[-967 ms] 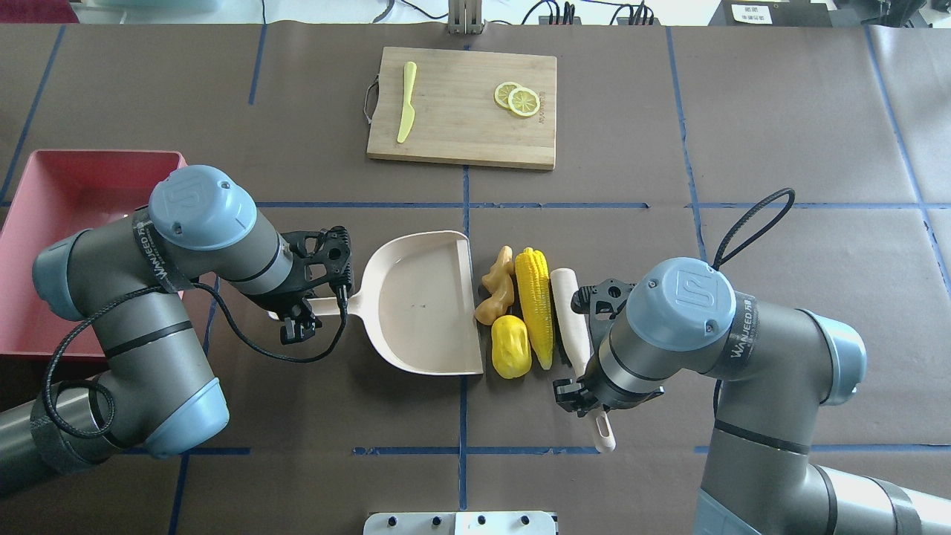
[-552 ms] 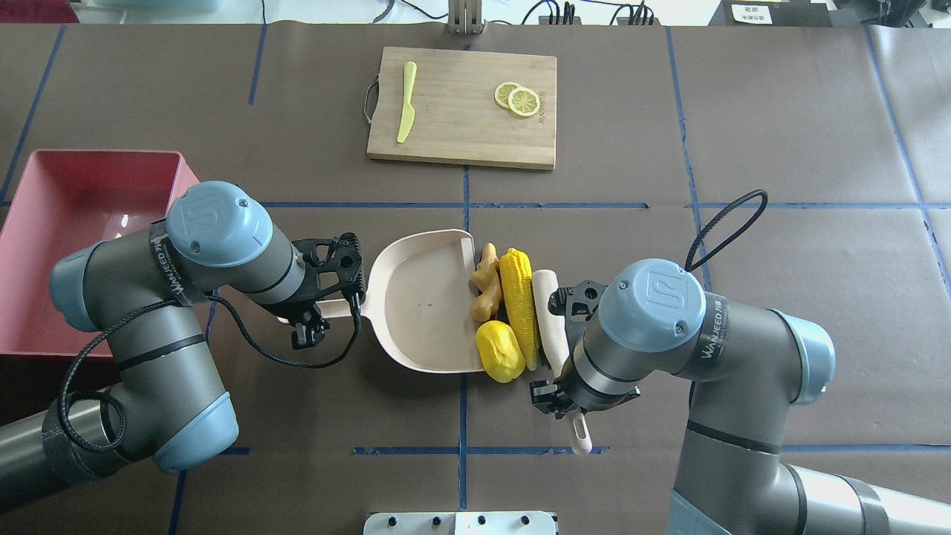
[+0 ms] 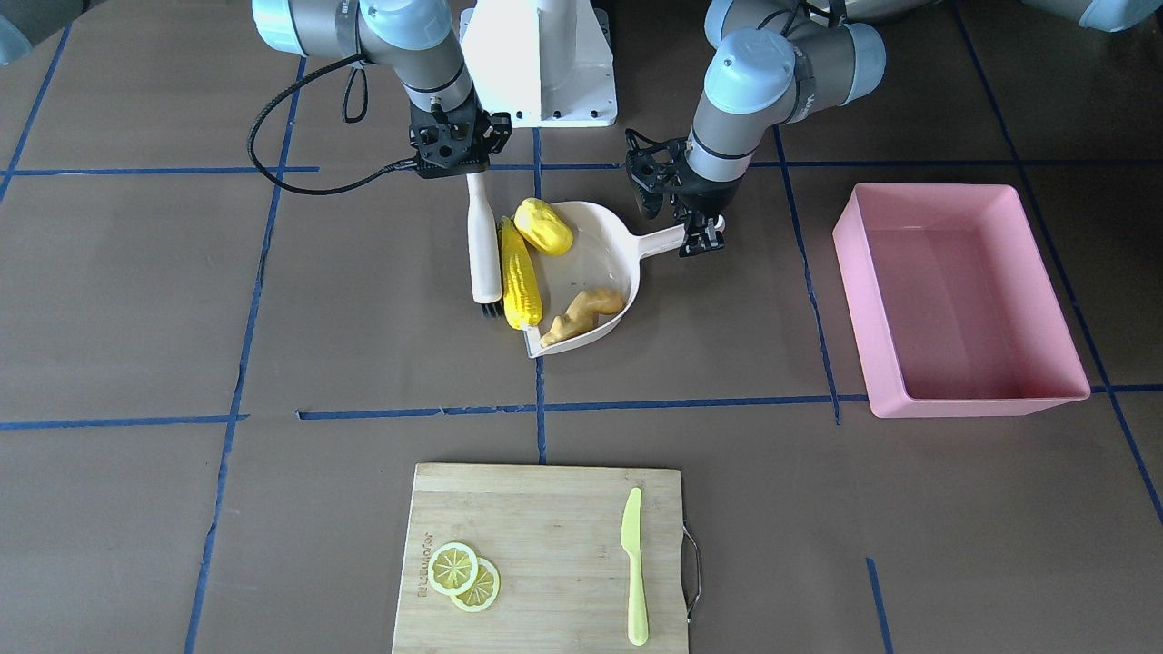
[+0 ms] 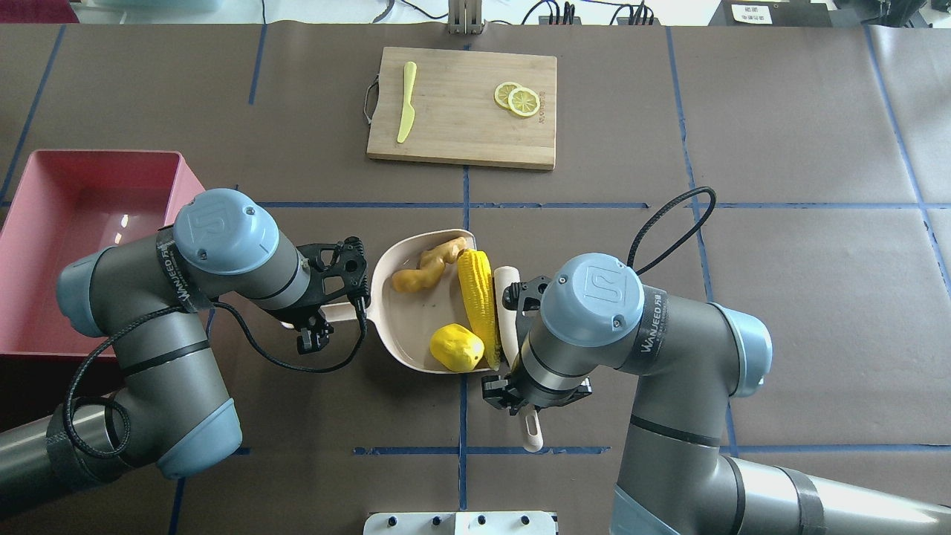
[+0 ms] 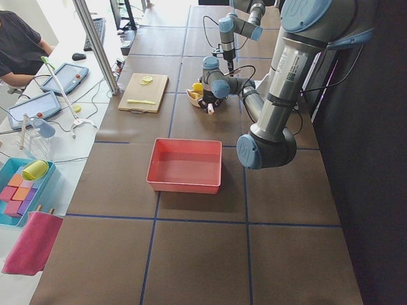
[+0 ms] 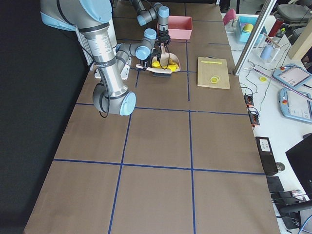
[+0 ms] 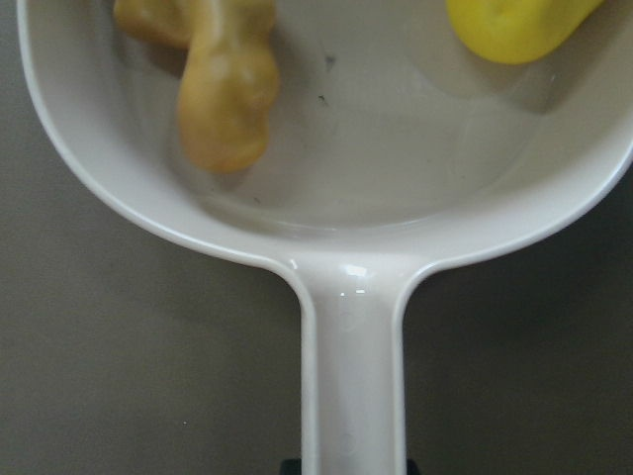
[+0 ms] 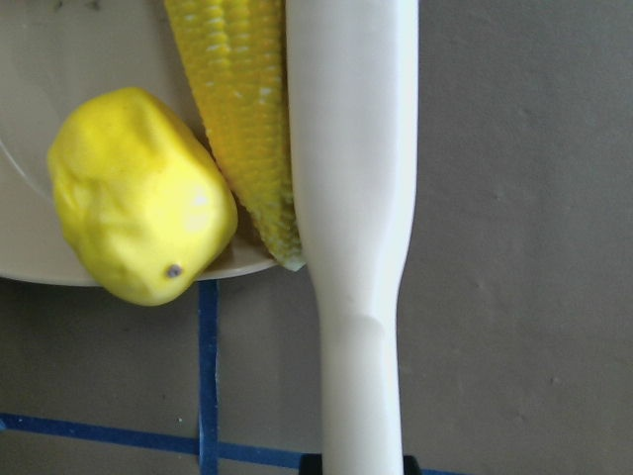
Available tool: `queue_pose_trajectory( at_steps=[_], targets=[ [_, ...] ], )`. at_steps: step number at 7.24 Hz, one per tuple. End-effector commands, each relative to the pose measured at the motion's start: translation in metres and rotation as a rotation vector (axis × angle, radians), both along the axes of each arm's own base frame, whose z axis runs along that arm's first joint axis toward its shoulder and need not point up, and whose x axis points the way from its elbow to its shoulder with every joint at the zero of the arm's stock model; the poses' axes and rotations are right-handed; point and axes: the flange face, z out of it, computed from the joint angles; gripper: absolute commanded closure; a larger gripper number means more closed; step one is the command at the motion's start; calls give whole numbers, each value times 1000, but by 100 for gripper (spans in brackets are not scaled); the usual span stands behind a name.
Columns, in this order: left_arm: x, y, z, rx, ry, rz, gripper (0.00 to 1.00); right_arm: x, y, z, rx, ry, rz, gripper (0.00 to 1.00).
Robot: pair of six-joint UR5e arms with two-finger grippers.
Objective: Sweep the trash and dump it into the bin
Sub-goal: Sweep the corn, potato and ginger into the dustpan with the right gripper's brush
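Observation:
A beige dustpan lies at mid-table with its open edge to the right. My left gripper is shut on its handle. The tan ginger root lies inside the pan. The stubby yellow lump sits at the pan's near lip, partly over the edge. The corn cob lies along the pan's open edge. My right gripper is shut on a cream brush, which is pressed along the corn's right side. The pink bin stands at the far left and looks empty in the front-facing view.
A wooden cutting board at the far middle carries a yellow-green knife and lemon slices. Blue tape lines cross the brown table cover. A white base plate sits at the near edge.
My right arm pushed the brush left. The ginger and yellow lump slid into the pan, and the corn reached its open edge. The left arm and pan shifted slightly.

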Motion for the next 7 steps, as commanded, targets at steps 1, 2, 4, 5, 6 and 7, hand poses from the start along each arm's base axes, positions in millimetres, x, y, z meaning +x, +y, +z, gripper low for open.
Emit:
queue_pose_trajectory(
  at_steps=[1,2,4,5,6,7],
  targets=[
    [4,5,0,-10,0,-1,95,-13,-3,-22,-16,-19,17,97],
    [5,5,0,-10,0,0,95,-21,-6,-30,-21,-22,21,97],
    [5,6,-1,-21,2,-7,95,-43,-14,-46,-31,-17,29,97],
    [5,6,-1,-22,2,-8,95,-40,-15,-52,-29,-28,29,97],
    [5,7,-2,-43,6,-27,95,-30,-18,-57,-29,-41,35,97],
    [3,6,-4,-60,15,-47,95,-13,-22,-59,-29,-49,51,97]
  ],
)
